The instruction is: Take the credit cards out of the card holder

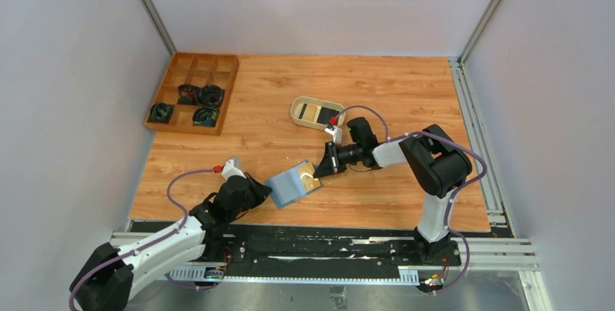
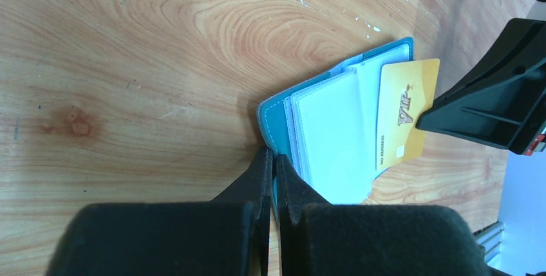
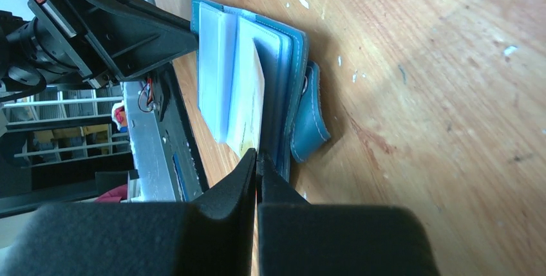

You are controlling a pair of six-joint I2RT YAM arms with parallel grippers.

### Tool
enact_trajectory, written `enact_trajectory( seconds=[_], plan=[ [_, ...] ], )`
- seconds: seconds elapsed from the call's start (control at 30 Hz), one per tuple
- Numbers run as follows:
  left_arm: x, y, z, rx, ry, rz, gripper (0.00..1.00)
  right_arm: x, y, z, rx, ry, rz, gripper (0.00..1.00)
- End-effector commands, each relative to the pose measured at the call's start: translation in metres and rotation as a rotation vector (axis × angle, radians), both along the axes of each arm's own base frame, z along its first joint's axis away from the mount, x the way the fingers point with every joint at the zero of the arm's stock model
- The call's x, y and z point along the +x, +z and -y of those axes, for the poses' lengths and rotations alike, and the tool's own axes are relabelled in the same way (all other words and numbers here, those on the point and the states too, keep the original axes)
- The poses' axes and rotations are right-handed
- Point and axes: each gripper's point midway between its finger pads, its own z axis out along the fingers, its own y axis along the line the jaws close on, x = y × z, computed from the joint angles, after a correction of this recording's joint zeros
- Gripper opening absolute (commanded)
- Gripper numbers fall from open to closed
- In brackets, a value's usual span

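The card holder (image 1: 294,185) is laid open on the desk (image 1: 406,93), near the front edge. Its blue cover is clenched by the left pincer (image 2: 272,160), likely so that it cannot slide. A gold card (image 2: 405,112), part way out of its pocket, is clenched at one corner by the right pincer (image 3: 256,157), ready to be pulled free. In the beige dish (image 1: 296,114) behind, a black card (image 1: 327,114) and a tan card (image 1: 310,112) are seen. Dark coiled things (image 1: 197,95) are stored in the wooden tray (image 1: 190,66).

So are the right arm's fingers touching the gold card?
Touching. The right wrist view shows the right fingers pinched shut on the near edge of the gold card, with no gap between them.
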Motion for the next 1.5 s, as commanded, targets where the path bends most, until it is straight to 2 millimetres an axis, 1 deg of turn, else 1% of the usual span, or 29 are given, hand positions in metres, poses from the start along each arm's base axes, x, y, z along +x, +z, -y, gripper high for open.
enact_trajectory(
  seconds=[0.0,0.13,0.27,0.37,0.43,0.53,0.63,0.7,0.8,0.9,1.03,1.17,1.2,1.23,1.37,1.47],
  plan=[
    [-0.016,-0.033,-0.023,0.124,0.011,-0.078,0.0,0.004,-0.001,0.017,-0.055,-0.02,0.014,0.0],
    [-0.016,-0.032,-0.024,0.125,0.011,-0.077,0.0,0.017,0.018,0.017,-0.052,-0.042,0.047,0.0],
    [-0.015,-0.032,-0.024,0.125,0.012,-0.076,0.0,0.033,0.046,0.014,-0.032,-0.084,0.086,0.0],
    [-0.014,-0.031,-0.024,0.12,0.015,-0.072,0.0,0.05,0.068,0.01,-0.015,-0.139,0.115,0.0],
    [-0.014,-0.03,-0.024,0.119,0.014,-0.07,0.0,0.067,0.083,0.008,-0.003,-0.188,0.135,0.0],
    [-0.014,-0.029,-0.024,0.117,0.013,-0.067,0.0,0.094,0.1,0.01,-0.005,-0.291,0.152,0.0],
    [-0.013,-0.029,-0.024,0.117,0.012,-0.064,0.0,0.125,0.111,0.015,-0.033,-0.419,0.143,0.0],
    [-0.013,-0.028,-0.023,0.116,0.013,-0.063,0.0,0.141,0.117,0.016,-0.051,-0.476,0.132,0.0],
    [-0.014,-0.029,-0.024,0.128,0.003,-0.061,0.0,0.166,0.118,0.017,-0.09,-0.571,0.083,0.0],
    [-0.005,-0.011,-0.019,0.12,-0.006,-0.026,0.0,0.185,0.113,0.02,-0.123,-0.657,0.059,0.0],
    [-0.003,-0.001,-0.017,0.127,-0.021,-0.002,0.0,0.205,0.101,0.023,-0.155,-0.751,0.023,0.0],
    [-0.003,0.0,-0.016,0.134,-0.044,0.005,0.0,0.217,0.092,0.014,-0.146,-0.759,-0.029,0.0],
    [-0.004,-0.001,-0.015,0.135,-0.053,0.006,0.0,0.219,0.084,0.012,-0.152,-0.763,-0.05,0.0],
    [-0.004,-0.001,-0.015,0.132,-0.059,0.008,0.0,0.221,0.084,0.011,-0.15,-0.772,-0.06,0.0],
    [-0.004,-0.001,-0.016,0.153,-0.073,0.012,0.0,0.229,0.065,0.012,-0.173,-0.823,-0.112,0.0],
    [-0.004,-0.001,-0.017,0.163,-0.079,0.014,0.0,0.232,0.059,0.008,-0.164,-0.827,-0.141,0.0]
  ],
)
